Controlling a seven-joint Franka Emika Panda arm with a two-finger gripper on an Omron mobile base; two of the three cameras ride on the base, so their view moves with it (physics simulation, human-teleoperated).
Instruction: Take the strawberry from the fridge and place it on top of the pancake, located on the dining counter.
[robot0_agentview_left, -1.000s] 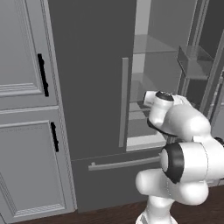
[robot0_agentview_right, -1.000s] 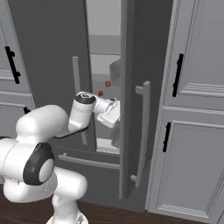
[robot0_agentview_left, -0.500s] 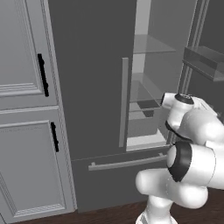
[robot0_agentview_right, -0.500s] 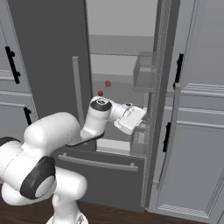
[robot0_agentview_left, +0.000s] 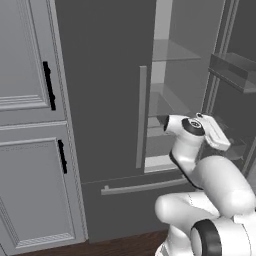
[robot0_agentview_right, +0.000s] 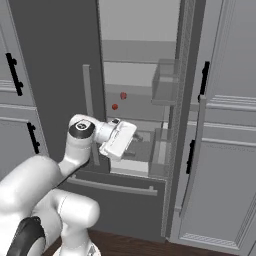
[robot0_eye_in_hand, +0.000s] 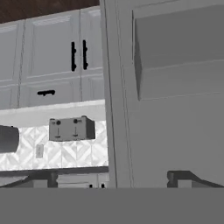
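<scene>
Pincer (robot0_agentview_right: 134, 141) is spread wide with nothing in it, hanging just in front of the fridge (robot0_agentview_left: 100, 100) opening. The right door (robot0_agentview_right: 187, 115) is swung out, so that bit's done. Further in, two small red things sit on a shelf (robot0_agentview_right: 135, 112) toward its back edge; I'm guessing one's the strawberry (robot0_agentview_right: 115, 106). Grabbing it and carrying it to the pancake is all still left.

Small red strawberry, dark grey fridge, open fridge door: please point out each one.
small red strawberry (robot0_agentview_right: 123, 95), right base view, its centre.
dark grey fridge (robot0_agentview_left: 102, 90), left base view, closed left door.
open fridge door (robot0_agentview_right: 187, 100), right base view, inner edge.
</scene>
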